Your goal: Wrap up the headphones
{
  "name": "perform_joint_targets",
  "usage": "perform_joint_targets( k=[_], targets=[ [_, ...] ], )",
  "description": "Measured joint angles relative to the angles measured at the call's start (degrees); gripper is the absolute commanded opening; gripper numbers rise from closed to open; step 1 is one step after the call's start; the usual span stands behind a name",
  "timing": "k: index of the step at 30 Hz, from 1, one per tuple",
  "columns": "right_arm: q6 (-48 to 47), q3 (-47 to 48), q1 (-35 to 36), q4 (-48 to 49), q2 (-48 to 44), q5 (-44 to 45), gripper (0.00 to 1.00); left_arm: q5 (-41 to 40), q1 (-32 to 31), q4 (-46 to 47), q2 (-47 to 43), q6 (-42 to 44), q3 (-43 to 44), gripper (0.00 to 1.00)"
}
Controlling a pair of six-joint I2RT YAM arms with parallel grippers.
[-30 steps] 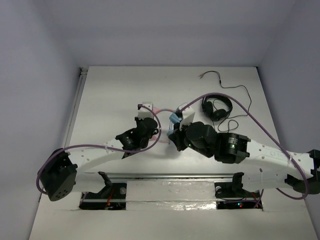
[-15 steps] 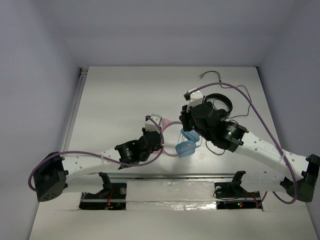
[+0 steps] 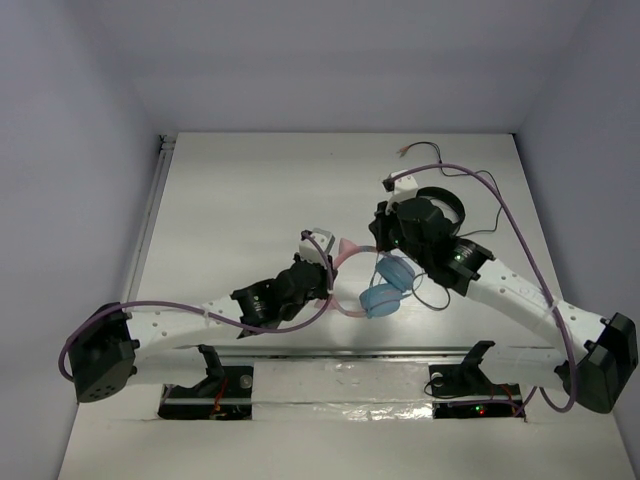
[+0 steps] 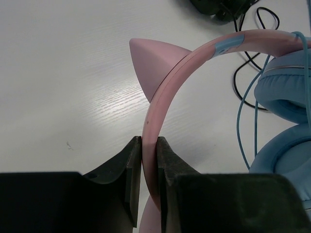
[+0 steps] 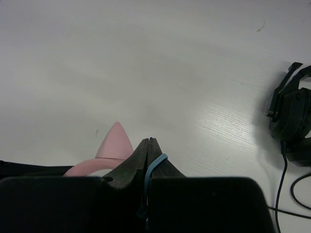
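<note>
White desk (image 3: 220, 200), grey-walled bay: left fingers (image 4: 130, 174) pinch pink headband (image 4: 163, 92) of cat-ear headphones with round light-blue earcups (image 3: 385, 285), likely anchoring frame. Right fingers (image 5: 136, 162), pressed together on thin light-blue cable (image 5: 154, 162), likely to lead it round. Headphones held mid-desk between both sets of fingers; earcups side by side right of left fingers, cable looping loose. Black wired headphones (image 3: 440, 205) idle beyond right fingers.

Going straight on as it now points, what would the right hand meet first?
Probably the bare table ahead of the right hand, though depth is unclear. The black headphones lie off to the right, the pink cat ear to the left.
</note>
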Motion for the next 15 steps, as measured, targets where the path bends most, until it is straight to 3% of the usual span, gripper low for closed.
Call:
perform_joint_targets(
  k=[7, 15],
  targets=[
    [-1.5, -5.2, -0.7, 6.7, -2.2, -1.4, 0.00, 5.0, 2.6, -4.4, -4.7, 2.0, 0.4, 0.00],
    [-0.7, -7.4, -1.4, 13.6, -3.3, -3.7, 0.00, 11.9, 3.7, -11.4, -8.3, 3.7, 7.0, 0.00]
  ],
)
